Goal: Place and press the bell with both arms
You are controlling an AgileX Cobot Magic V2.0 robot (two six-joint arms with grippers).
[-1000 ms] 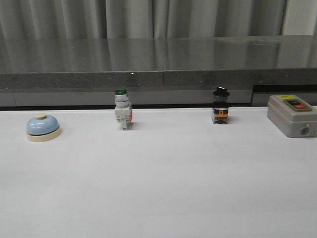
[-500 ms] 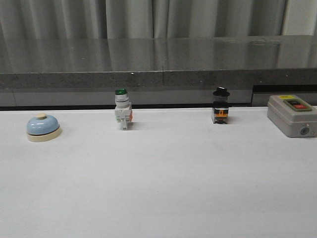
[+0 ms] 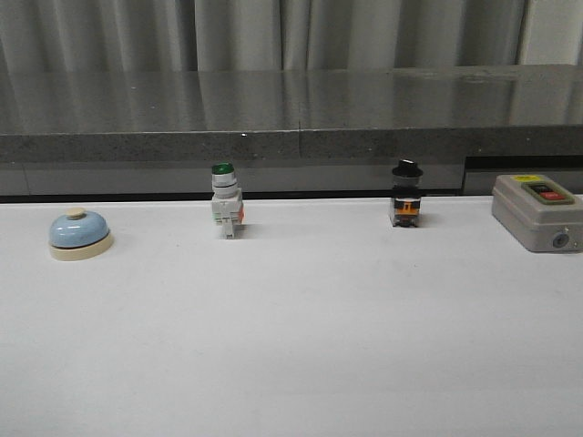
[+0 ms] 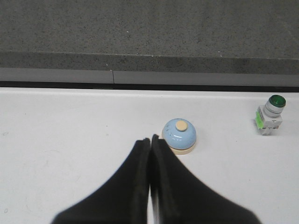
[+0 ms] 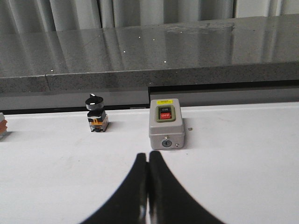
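The light-blue bell with its cream base and button sits at the left of the white table. It also shows in the left wrist view. My left gripper is shut and empty, its tips high over the table, well short of the bell. My right gripper is shut and empty, its tips high over the table, well away from the grey box. Neither arm shows in the front view.
A green-capped white switch and a black-knobbed switch stand near the table's back edge. A grey box with red and green buttons sits at the right, also in the right wrist view. A dark stone ledge runs behind the table.
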